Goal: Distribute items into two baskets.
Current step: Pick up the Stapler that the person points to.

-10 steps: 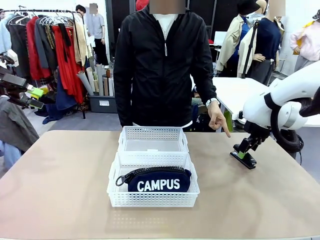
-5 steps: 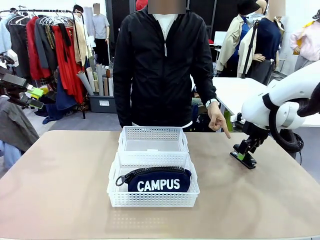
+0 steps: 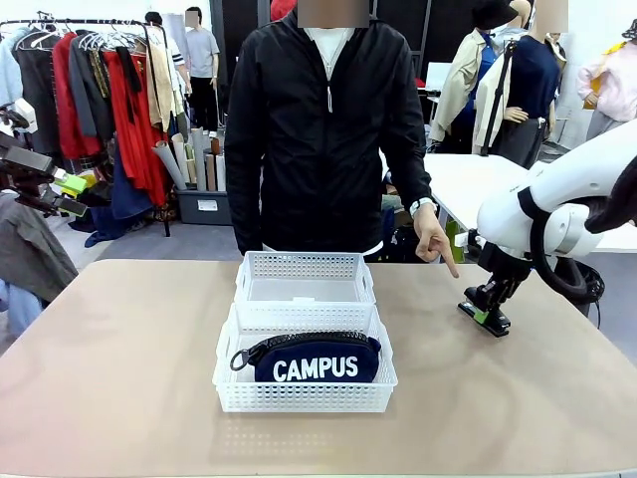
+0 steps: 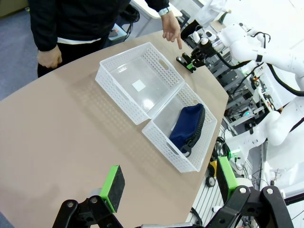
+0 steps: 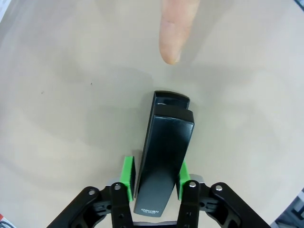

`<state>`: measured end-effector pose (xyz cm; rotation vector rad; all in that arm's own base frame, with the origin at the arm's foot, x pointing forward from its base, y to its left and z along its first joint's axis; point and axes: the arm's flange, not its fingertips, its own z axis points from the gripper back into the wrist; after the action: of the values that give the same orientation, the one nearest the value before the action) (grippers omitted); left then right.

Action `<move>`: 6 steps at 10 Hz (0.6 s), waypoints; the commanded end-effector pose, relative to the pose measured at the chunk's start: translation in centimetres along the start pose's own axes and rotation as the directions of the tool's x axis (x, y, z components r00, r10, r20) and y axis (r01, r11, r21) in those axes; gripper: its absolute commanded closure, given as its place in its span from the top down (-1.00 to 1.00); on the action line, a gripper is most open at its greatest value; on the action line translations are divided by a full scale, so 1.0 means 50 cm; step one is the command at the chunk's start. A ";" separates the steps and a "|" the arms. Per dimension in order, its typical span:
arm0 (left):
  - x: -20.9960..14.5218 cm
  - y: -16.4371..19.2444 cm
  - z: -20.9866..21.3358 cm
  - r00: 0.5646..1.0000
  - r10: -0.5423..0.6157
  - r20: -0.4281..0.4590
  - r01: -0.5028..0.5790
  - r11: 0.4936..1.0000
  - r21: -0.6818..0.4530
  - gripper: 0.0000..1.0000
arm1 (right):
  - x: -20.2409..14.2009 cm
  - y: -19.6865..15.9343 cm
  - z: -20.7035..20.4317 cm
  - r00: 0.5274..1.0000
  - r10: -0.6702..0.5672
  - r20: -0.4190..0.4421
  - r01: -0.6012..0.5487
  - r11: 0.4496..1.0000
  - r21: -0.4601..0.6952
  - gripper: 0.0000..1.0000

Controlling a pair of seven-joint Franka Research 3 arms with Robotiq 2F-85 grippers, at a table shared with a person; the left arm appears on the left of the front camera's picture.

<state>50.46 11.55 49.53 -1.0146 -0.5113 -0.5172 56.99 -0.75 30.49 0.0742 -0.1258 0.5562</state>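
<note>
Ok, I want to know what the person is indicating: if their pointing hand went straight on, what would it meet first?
The hand would probably meet bare tabletop just off the black stapler's nearer end, not the stapler itself, which sits between the right gripper's pads; depth is unclear.

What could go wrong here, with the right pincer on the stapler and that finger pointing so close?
1. The right pincer closes on the stapler around its middle, so either end may droop or twist when lifted.
2. The person's finger points down close to one end and could be bumped.
3. The near basket already holds the pouch; the stapler probably belongs in the far basket.
</note>
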 end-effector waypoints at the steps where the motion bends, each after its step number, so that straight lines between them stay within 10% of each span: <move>1: 0.000 -0.002 0.001 1.000 0.000 0.003 0.000 1.000 0.002 1.00 | 0.014 -0.008 0.003 1.000 0.006 -0.021 -0.006 1.000 -0.006 -0.72; 2: 0.000 -0.002 0.001 1.000 0.000 0.003 0.000 1.000 0.002 1.00 | 0.013 -0.010 0.002 1.000 0.002 -0.023 -0.003 1.000 -0.012 -1.00; 6: 0.000 -0.002 0.001 1.000 0.000 0.003 0.000 1.000 0.002 1.00 | 0.002 -0.005 0.002 1.000 -0.003 -0.002 0.003 1.000 0.002 -1.00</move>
<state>50.46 11.55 49.53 -1.0146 -0.5113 -0.5172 57.16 -1.02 30.64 0.0807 -0.1124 0.5528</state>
